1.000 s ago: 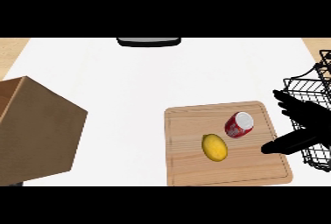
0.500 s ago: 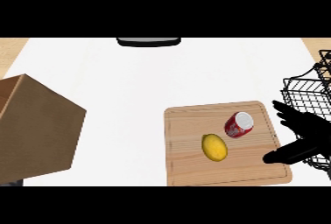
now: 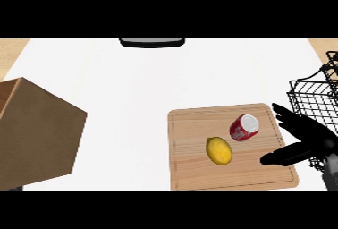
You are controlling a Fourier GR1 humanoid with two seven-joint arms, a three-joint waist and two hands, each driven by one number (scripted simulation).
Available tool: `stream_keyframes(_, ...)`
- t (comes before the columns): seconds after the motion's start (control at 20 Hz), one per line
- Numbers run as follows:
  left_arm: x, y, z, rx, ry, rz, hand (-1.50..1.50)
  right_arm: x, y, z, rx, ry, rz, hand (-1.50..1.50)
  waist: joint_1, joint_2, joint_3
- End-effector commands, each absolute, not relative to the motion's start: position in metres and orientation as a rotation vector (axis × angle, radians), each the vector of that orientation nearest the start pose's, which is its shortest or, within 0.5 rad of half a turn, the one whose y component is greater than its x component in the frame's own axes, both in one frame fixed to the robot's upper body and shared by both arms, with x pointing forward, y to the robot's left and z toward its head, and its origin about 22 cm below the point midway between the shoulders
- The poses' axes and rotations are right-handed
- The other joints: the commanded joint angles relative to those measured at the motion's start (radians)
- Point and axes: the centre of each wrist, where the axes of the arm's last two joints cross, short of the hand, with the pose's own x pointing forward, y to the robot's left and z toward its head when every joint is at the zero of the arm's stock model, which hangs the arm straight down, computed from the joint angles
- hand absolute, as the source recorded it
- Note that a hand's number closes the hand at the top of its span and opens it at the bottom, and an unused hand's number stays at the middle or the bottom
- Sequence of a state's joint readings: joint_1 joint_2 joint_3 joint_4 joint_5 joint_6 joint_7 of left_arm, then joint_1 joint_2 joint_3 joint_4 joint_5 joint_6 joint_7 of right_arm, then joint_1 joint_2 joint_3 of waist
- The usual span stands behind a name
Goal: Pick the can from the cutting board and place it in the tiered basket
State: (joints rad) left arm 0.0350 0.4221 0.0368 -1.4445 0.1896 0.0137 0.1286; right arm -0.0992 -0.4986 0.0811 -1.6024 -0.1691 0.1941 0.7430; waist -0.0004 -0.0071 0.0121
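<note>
The red can [image 3: 244, 127] stands upright on the wooden cutting board [image 3: 198, 170], in the upper right part of the board, and its pale end is turned up. The right hand [image 3: 305, 141] is at the right edge of the board, just beside the can but not touching it; a strip of bare wood shows between them. This hand is open: the fingers [image 3: 285, 115] are spread and point up and to the left, toward the can, and the thumb [image 3: 280, 157] reaches to the left over the board, lower than the can. The hand holds nothing. A yellow lemon [image 3: 219, 150] lies on the board below and left of the can, near it but apart from it. The black wire tiered basket [image 3: 310, 96] stands at the right edge of the white counter [image 3: 132, 80], behind the hand. A brown cardboard box [image 3: 33, 134] stands at the left, well apart from the board. The left hand does not appear in the view.
</note>
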Motion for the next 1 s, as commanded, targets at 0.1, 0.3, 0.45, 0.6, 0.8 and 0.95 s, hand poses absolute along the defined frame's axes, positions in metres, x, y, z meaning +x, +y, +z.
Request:
stream_keyframes(0.1, 0.207, 0.35, -0.011, 0.281, -1.206, -0.06, 0.0, 0.261, -0.293, 0.051, -0.181, -0.899, 0.427, -1.5, 0.005, 0.006, -0.012)
stream_keyframes(0.3, 0.225, 0.372, 0.0, 0.258, -1.189, -0.042, 0.0, 0.265, -0.28, 0.049, -0.2, -0.906, 0.428, -1.5, 0.002, 0.007, -0.012)
stream_keyframes(0.45, 0.231, 0.35, -0.015, 0.247, -1.197, -0.067, 0.0, 0.282, -0.299, 0.047, -0.189, -0.896, 0.434, -1.5, 0.003, 0.008, -0.012)
stream_keyframes(0.6, 0.208, 0.37, -0.018, 0.27, -1.194, -0.063, 0.0, 0.275, -0.28, 0.021, -0.174, -0.901, 0.407, -1.5, 0.008, 0.008, -0.012)
stream_keyframes(0.8, 0.211, 0.361, -0.032, 0.279, -1.202, -0.057, 0.0, 0.286, -0.249, 0.026, -0.169, -0.878, 0.422, -1.5, 0.006, 0.008, -0.013)
stream_keyframes(0.95, 0.227, 0.358, -0.014, 0.271, -1.21, -0.069, 0.0, 0.297, -0.256, 0.031, -0.161, -0.88, 0.421, -1.5, 0.005, 0.008, -0.012)
